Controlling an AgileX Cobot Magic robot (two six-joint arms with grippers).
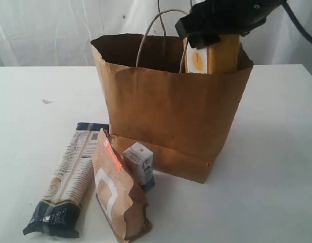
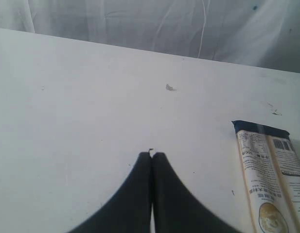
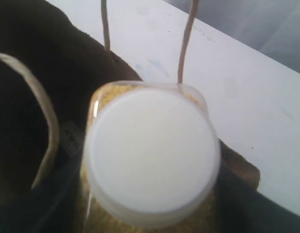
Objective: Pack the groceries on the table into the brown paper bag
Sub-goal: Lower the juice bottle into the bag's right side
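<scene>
The brown paper bag stands open in the middle of the table. My right gripper is shut on the clear jar of yellow grains, which hangs upright in the bag's mouth at its right side. In the right wrist view the white cap fills the middle, with dark fingers on both sides of the jar. On the table in front of the bag lie the long pasta packet, the brown-orange pouch and the small white-blue carton. My left gripper is shut and empty above the table, near the pasta packet.
The bag's twisted handles stick up beside the jar, one of them right against the cap. A small mark shows on the tabletop. A white curtain hangs behind the table.
</scene>
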